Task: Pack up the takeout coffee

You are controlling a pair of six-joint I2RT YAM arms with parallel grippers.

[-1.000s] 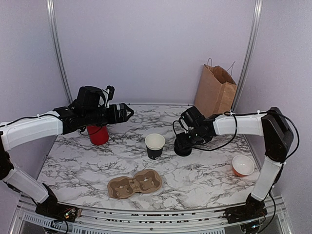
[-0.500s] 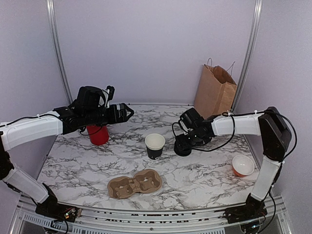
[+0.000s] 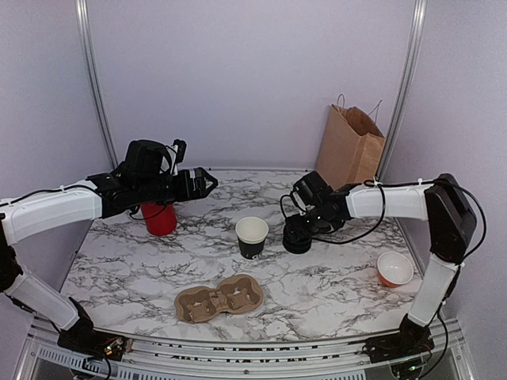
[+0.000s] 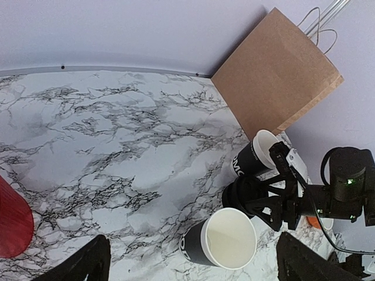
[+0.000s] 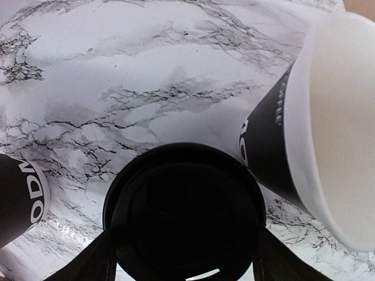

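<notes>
Because the stack of black lids lies on the desk [image 3: 142,261] just beside an open cup [image 3: 252,235], the right claw [image 3: 301,228] straddles it from above, probably for lifting; pinching or not, I cannot tell. Meanwhile the left claw [image 3: 206,180] hangs released, empty.

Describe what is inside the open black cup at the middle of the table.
The black cup shows only a bare white inside, with no lid on it and nothing visible in it. Its own wall covers part of the bottom, so that part cannot be checked.
</notes>
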